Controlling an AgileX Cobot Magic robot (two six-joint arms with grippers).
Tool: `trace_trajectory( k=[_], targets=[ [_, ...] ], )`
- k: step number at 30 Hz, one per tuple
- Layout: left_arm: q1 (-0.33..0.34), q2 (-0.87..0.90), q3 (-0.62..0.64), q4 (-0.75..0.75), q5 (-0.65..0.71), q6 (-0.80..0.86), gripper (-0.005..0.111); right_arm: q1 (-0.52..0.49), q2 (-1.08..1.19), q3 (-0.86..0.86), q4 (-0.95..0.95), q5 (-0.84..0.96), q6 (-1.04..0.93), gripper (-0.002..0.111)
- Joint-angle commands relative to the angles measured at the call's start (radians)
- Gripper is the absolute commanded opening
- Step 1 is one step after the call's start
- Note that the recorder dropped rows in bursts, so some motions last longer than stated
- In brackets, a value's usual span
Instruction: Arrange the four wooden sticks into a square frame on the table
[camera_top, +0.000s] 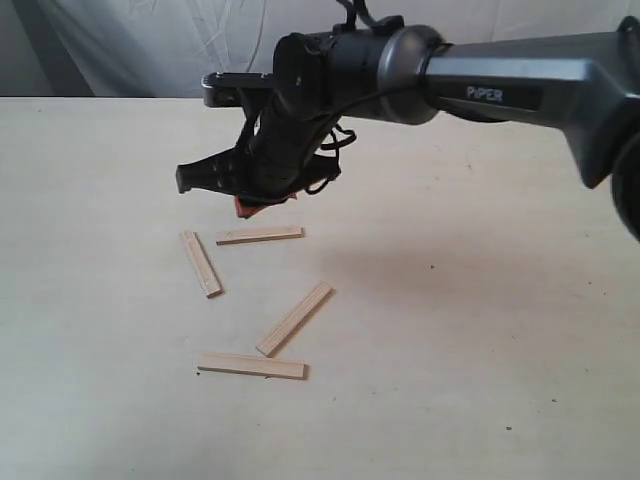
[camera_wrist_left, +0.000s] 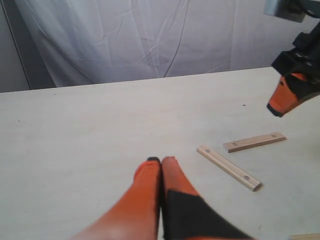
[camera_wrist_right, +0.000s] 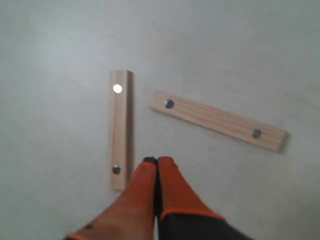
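Four wooden sticks lie loose and apart on the table, forming no square. Two sit in an open corner shape: one nearly level, one slanted beside it. Nearer the front are a diagonal stick and a level stick. My right gripper reaches across and hovers just above the upper pair, shut and holding nothing. Its wrist view shows the orange tips of the right gripper beside one dotted stick, another further off. My left gripper is shut, empty, away from both sticks.
A white cloth backdrop hangs behind the table's far edge. The right arm's dark body spans the upper right of the exterior view. The left arm does not show in that view.
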Motion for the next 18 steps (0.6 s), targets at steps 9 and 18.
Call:
trace_trajectory(
  k=[9, 18],
  targets=[
    [-0.003, -0.004, 0.003, -0.006, -0.014, -0.004, 0.0, -0.002, -0.276, 0.414, -0.093, -0.074, 0.179, -0.001],
    [-0.003, -0.004, 0.003, -0.006, -0.014, -0.004, 0.0, 0.006, -0.275, 0.487, -0.049, -0.098, 0.253, -0.001]
  ],
)
